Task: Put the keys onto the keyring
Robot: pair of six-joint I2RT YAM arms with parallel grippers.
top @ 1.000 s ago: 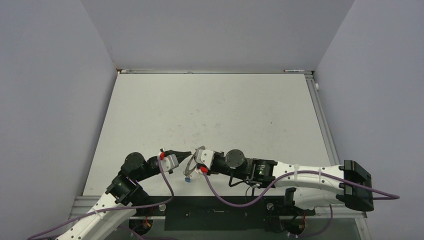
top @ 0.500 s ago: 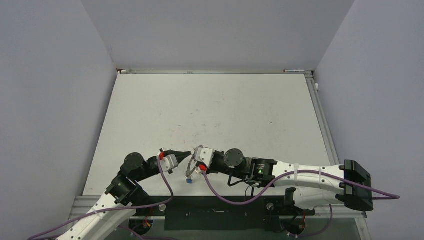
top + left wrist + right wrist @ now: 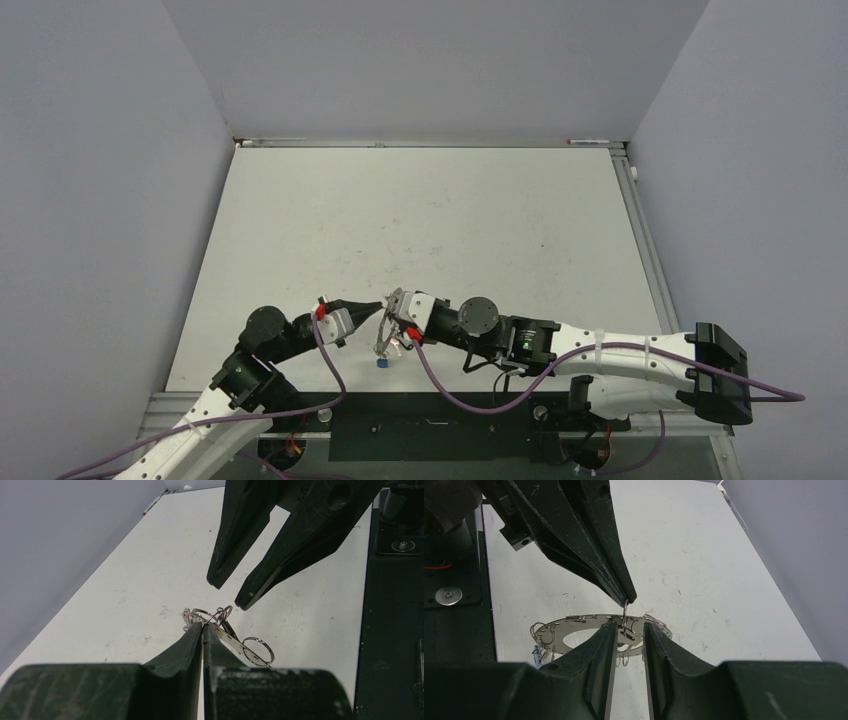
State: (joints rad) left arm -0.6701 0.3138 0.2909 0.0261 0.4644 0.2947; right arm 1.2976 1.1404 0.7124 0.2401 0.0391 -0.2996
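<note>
- Grips a wire loop (image 3: 624, 614) of the keyring (image 3: 574, 622) in clenched left jaws, dangling lower centre, top view.
- Holds right jaws released, just short of the keyring.
- May slip free — thin pinch, any tug.

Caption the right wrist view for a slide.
Left gripper pinches a wire loop on the keyring; open right gripper faces it.

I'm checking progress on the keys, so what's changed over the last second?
The right arm shifted a little: its rear link swung toward the near edge, and the blue tag on the keyring slid slightly right. Nothing was grabbed or released. The left arm held its place, left tool shut on a wire loop, right tool open.
</note>
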